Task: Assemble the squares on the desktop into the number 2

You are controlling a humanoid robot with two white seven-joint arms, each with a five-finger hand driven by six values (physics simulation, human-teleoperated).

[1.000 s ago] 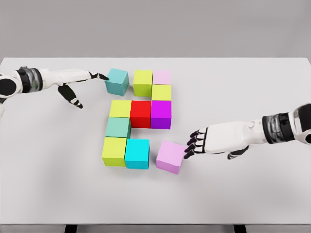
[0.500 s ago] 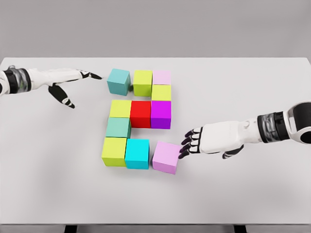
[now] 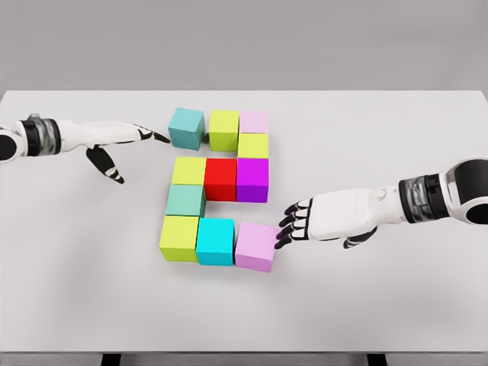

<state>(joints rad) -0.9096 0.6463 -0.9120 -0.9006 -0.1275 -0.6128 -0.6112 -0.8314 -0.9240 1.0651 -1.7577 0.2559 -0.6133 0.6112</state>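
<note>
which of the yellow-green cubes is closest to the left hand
The yellow-green cube just left of the red cube. The others sit further from the left hand.

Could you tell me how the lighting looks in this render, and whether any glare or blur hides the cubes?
Head view: even, diffuse light; only faint soft shadows under the cubes on the table. No glare. Slightly soft overall, yet the lilac cube by the right hand stays clearly edged.

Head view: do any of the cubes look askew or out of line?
Yes. The teal cube at the top left is turned slightly, with a thin gap to the lime cube. The lilac cube at the bottom right is also turned slightly.
</note>
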